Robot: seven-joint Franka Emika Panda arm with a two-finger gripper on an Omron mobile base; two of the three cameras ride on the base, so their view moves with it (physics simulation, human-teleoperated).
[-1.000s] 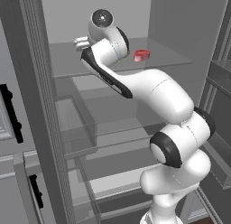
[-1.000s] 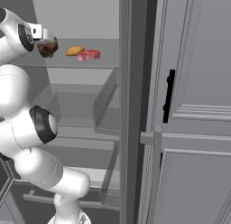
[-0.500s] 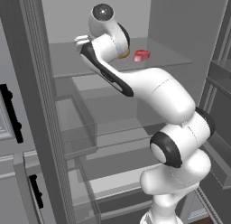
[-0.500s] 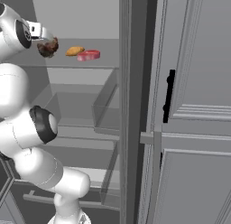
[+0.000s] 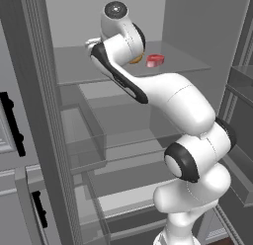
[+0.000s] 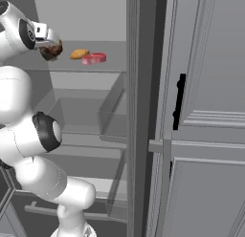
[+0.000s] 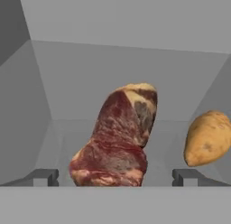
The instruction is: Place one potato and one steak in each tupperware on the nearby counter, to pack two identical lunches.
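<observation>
A dark brown lumpy steak (image 7: 115, 142) lies on the fridge's top shelf (image 5: 74, 66), straight ahead of my gripper (image 7: 115, 178). The gripper is open, with one fingertip (image 7: 43, 177) to either side of the steak's near end and not touching it. An orange-tan potato (image 7: 208, 138) sits just right of it. From the right base view, the gripper (image 6: 48, 40) hovers over the dark steak (image 6: 51, 51), with the potato (image 6: 79, 53) and a flat red-pink steak (image 6: 94, 58) beyond. The red-pink steak (image 5: 155, 60) also shows past my wrist. The tupperware and the counter are out of view.
The fridge's side walls and back wall close in around the top shelf. Clear drawers (image 5: 89, 135) and lower shelves sit beneath it. A fridge door frame (image 6: 136, 112) and grey cabinet doors with a black handle (image 6: 179, 102) stand to the right.
My hand has edged slightly higher and further in over the top shelf toward the dark steak. The food has not moved and the jaws have stayed wide.
</observation>
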